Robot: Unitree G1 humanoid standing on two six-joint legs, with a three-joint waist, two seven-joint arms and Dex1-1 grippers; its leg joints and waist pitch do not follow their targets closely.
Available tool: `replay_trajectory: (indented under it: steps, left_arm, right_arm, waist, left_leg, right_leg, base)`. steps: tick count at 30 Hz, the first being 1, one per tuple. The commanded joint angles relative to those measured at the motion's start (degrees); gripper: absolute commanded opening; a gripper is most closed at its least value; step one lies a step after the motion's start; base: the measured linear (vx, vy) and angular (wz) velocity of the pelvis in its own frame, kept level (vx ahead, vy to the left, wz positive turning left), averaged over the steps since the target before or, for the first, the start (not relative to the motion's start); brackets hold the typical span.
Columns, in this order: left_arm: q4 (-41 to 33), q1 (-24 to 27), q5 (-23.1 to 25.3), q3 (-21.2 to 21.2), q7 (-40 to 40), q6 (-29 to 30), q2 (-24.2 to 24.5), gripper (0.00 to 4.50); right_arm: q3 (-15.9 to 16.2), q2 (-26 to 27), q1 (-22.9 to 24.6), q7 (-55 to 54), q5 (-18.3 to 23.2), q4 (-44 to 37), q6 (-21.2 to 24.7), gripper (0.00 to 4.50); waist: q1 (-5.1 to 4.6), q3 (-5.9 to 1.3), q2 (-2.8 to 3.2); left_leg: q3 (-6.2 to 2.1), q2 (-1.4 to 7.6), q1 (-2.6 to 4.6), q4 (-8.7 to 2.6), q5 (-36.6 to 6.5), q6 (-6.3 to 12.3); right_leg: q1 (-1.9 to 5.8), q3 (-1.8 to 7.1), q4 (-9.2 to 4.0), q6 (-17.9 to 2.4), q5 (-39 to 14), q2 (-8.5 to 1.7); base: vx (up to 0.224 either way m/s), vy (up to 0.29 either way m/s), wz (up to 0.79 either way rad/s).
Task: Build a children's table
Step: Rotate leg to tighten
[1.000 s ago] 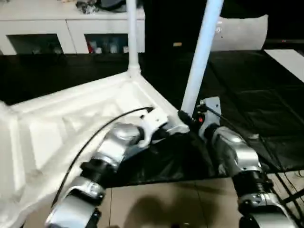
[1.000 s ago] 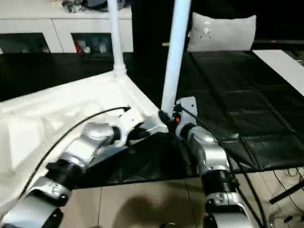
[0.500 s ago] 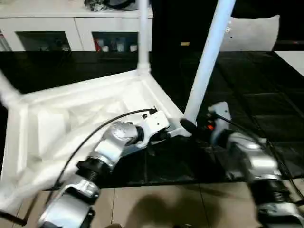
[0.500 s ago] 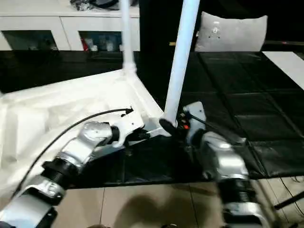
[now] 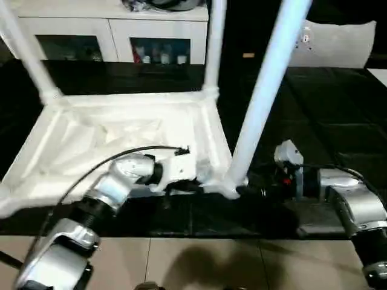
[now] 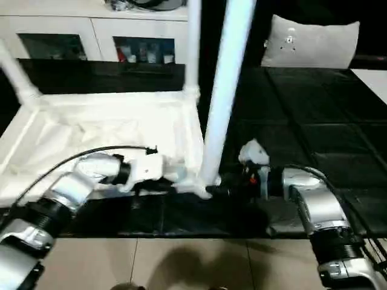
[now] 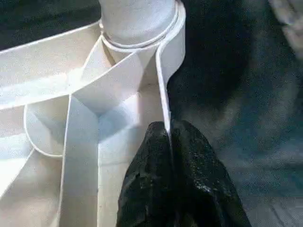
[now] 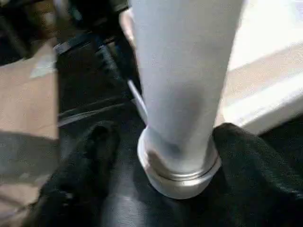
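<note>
Left gripper [image 7: 170,156] is pinched tight on the thin near rim of the children's table [image 5: 121,130], and I can see its black fingers [image 7: 151,165] closed either side of that white wall, just beside the corner socket. Right gripper [image 8: 156,156] sits spread wide around the foot of the near-right leg [image 5: 266,90], a finger on each side, not squeezing it as far as I can tell. I've got the table upside down on the black-covered worktop, ribbed underside up, legs standing upright from its corners. Far behind stands a white cabinet [image 5: 109,36] with glass doors.
</note>
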Motion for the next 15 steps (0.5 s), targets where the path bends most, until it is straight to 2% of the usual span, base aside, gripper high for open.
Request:
replay_trajectory:
  steps: [1,5,7,8,11,15]
  left_arm:
    - [0.5,0.8,2.6,-5.3,-5.9,-2.4,1.1,0.00]
    - [0.7,0.4,2.1,-5.4,-7.9,-3.5,1.2,0.00]
    - [1.4,-0.2,1.6,-5.7,-9.3,-4.5,1.2,0.00]
    - [1.4,-0.2,1.6,-5.7,-9.3,-4.6,1.2,0.00]
    - [1.8,-0.6,1.4,-5.8,-9.8,-5.1,1.1,0.00]
    - [2.2,-0.4,1.1,-5.4,-10.5,-5.5,0.9,0.00]
  right_arm:
    - [1.0,-0.8,-0.6,3.4,0.6,-0.4,-0.7,3.14]
    - [2.0,-1.0,-0.8,6.2,1.6,-1.1,0.3,3.00]
    - [3.3,-1.2,-0.7,9.2,2.3,-1.5,0.7,2.86]
    - [3.4,-1.2,-0.7,9.3,2.3,-1.5,0.7,2.61]
    - [4.1,-1.1,-0.7,10.4,2.2,-1.0,0.2,2.49]
    - [4.3,-0.4,-0.7,11.5,2.4,0.2,-0.3,2.06]
  waist:
    - [0.12,-3.55,-0.30]
    - [0.56,-3.49,-0.30]
    - [0.73,-3.56,-0.38]
    - [0.78,-3.53,-0.34]
    - [1.00,-3.60,-0.42]
    - [1.25,-3.68,-0.39]
  left_leg:
    - [-0.63,3.44,0.46,-3.97,-14.6,3.31]
    - [-0.63,3.52,0.87,-4.10,-16.5,2.48]
    - [-0.65,3.51,0.78,-4.11,-15.9,2.47]
    - [-0.62,3.51,0.81,-4.10,-15.9,2.50]
    - [-0.60,3.47,0.78,-4.04,-15.3,2.48]
    - [-0.58,3.44,0.78,-3.98,-15.0,2.37]
  right_leg:
    - [2.94,2.91,-4.10,-10.2,-20.6,-3.96]
    - [2.95,3.02,-4.03,-10.7,-21.1,-3.99]
    - [3.08,3.07,-3.97,-10.5,-20.8,-4.00]
    - [3.04,3.08,-4.03,-10.6,-20.8,-4.04]
    - [3.08,3.09,-3.97,-10.4,-20.9,-4.10]
    - [3.09,3.05,-3.92,-10.5,-20.7,-4.10]
  base:
    - [0.000,0.000,0.00]
    - [0.000,0.000,0.00]
    - [0.000,0.000,0.00]
    - [0.000,0.000,0.00]
    - [0.000,0.000,0.00]
    - [0.000,0.000,0.00]
